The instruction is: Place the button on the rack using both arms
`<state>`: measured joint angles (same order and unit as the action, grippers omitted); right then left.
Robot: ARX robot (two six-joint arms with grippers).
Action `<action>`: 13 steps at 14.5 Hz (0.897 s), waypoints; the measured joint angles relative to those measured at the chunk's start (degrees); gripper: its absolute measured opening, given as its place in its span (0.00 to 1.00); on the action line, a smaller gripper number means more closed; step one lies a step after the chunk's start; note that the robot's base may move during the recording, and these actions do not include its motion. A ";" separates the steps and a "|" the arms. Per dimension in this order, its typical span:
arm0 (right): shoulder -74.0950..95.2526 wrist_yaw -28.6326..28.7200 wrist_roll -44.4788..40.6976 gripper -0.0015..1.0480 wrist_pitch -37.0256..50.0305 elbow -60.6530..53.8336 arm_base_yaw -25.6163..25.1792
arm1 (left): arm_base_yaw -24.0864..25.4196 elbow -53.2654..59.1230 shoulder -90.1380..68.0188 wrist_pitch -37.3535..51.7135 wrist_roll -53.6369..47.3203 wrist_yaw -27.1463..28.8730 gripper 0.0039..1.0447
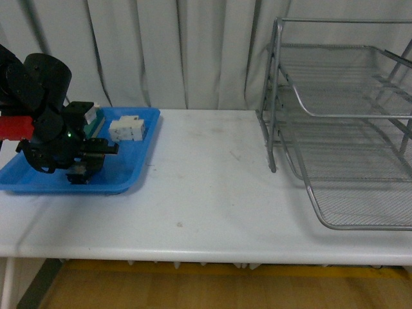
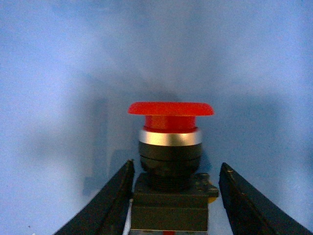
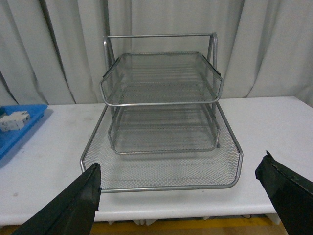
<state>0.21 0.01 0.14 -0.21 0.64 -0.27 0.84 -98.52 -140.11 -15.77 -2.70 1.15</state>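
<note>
The button [image 2: 170, 142] has a red mushroom cap, a silver ring and a black body. It lies on its side on the blue floor of the tray, in the lower middle of the left wrist view. My left gripper [image 2: 177, 164] is open, one black finger on each side of the button's body, close but apart from it. In the front view the left gripper [image 1: 80, 170] is low over the blue tray [image 1: 138, 164], and the button is hidden under it. The silver wire-mesh rack [image 1: 341, 116] stands at the right. My right gripper [image 3: 181, 164] is open and empty, facing the rack [image 3: 161, 104] from the table's front edge.
A white block [image 1: 126, 128] lies in the blue tray behind the left gripper; it also shows in the right wrist view [image 3: 13, 120]. A green and white piece [image 1: 93, 115] sits beside it. White table [image 1: 212, 180] lies between tray and rack. Curtains hang behind.
</note>
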 joint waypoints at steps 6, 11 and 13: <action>0.00 -0.02 0.02 0.94 -0.02 0.00 0.00 | -1.77 26.34 26.80 14.56 -0.79 -0.98 0.34; 0.00 -0.02 0.00 0.94 0.00 0.00 0.00 | -3.76 52.70 61.29 10.60 0.13 2.03 0.34; 0.00 -0.02 0.00 0.94 0.00 0.00 0.00 | -5.27 59.34 74.82 8.59 1.38 6.67 0.34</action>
<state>0.21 -0.01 0.14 -0.21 0.64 -0.27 -4.43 -39.18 -65.30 -7.18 -1.32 7.81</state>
